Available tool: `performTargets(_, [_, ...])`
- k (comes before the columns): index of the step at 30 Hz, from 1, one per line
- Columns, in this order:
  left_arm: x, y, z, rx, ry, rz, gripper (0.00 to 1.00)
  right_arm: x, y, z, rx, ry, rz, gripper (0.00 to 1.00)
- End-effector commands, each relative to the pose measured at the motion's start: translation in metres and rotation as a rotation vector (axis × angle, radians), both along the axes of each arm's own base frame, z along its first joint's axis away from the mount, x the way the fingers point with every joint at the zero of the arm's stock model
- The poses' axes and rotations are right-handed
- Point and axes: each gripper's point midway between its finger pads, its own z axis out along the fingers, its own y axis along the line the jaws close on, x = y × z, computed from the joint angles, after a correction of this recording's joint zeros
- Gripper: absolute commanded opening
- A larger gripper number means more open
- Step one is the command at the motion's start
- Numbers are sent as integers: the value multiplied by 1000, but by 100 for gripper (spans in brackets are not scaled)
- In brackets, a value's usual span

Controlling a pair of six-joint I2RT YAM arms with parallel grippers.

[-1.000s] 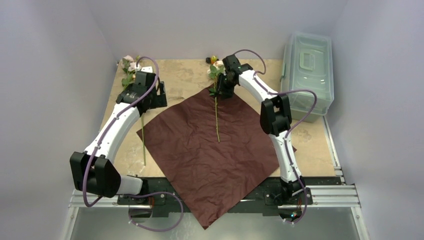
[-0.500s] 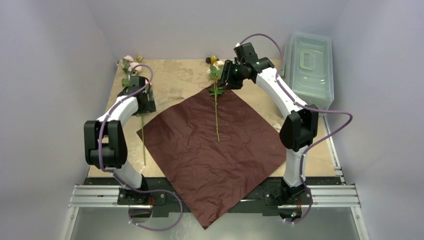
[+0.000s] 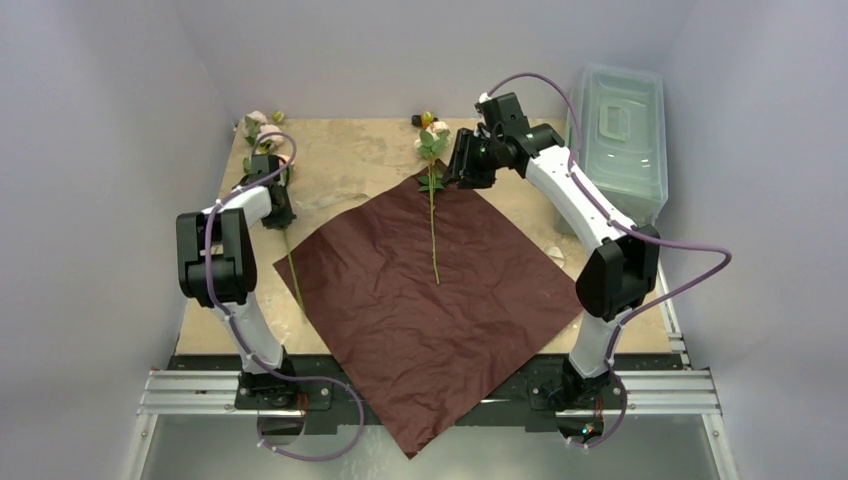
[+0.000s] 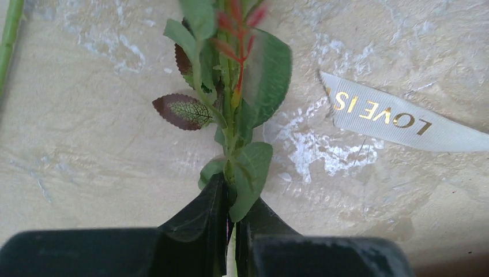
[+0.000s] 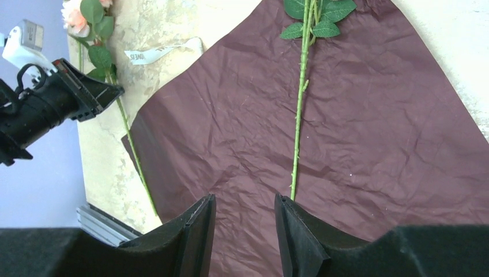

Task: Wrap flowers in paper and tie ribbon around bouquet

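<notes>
From above, your paper (image 3: 480, 290) lies as a dark diamond mid-table, one corner hanging over the near edge. The centre flower (image 3: 433, 230) rests on it, stem along the far-to-near diagonal, blooms past the far corner. The left flower (image 3: 294, 280) lies mostly on bare table just left of the paper. Its long axis also runs far to near, with the stem slanting in across the paper's left corner. Your left gripper (image 3: 282, 215) sits on that stem just below the leaves. The right gripper (image 3: 462, 168) hangs over the far corner, beside the centre flower's leaves.

In the left wrist view, the jaws are pinched together on the left flower (image 4: 230, 104) at its lowest leaves, and the stem runs straight out ahead of them. The ribbon (image 4: 398, 118) end lies flat on the table to the right, clear of the grip.

In the right wrist view, your right fingers (image 5: 196, 231) stand apart with nothing between them, up above the paper. The centre flower's stem points toward the gap from the top of the view.

The left arm has the stem, so I judge the next move is its own. The flower needs to go rightward onto the paper and be laid parallel beside the centre stem. Watch that the trailing cut end doesn't snag the paper's edge.
</notes>
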Motion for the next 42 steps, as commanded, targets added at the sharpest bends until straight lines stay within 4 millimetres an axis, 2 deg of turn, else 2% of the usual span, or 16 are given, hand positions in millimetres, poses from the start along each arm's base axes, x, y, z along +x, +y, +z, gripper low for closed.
performTargets(1, [1,14,-23,12,31,58,0,-11,-6,21,8,-48,24,50])
performTargets(3, [4,25,-8,55,-8,125,0,-12,-7,22,7,-49,29,49])
performTargets(5, [10,35,16,94,-56,197,0,-13,-7,23,6,-52,34,49])
performTargets(9, [20,55,73,204,-139,331,0,-12,-11,24,-13,-64,24,49])
performTargets(12, [34,56,117,213,-239,362,0,-11,-9,32,0,-82,31,49])
performTargets(14, [44,45,143,207,-294,351,0,-10,-7,40,13,-102,39,49])
performTargets(18, [59,8,188,180,-363,290,0,-10,-17,53,-12,-147,5,50])
performTargets(21, [71,-47,206,103,-395,171,0,-14,-27,57,-43,-163,-16,50])
performTargets(23, [73,-75,205,59,-383,121,0,-17,-32,56,-57,-171,-29,50])
performTargets(26, [76,-121,191,-50,-364,39,0,-22,-35,56,-55,-183,-36,50])
performTargets(30, [79,-199,167,-217,-355,-114,0,-28,-36,52,-41,-179,-37,50])
performTargets(35, [81,-281,136,-354,-314,-207,0,-36,-36,46,-37,-160,-29,50])
performTargets(38, [85,-316,117,-362,-274,-252,0,-41,-39,46,-37,-159,-27,50])
performTargets(42, [83,-343,89,-376,-222,-284,0,-46,-42,46,-38,-163,-29,51])
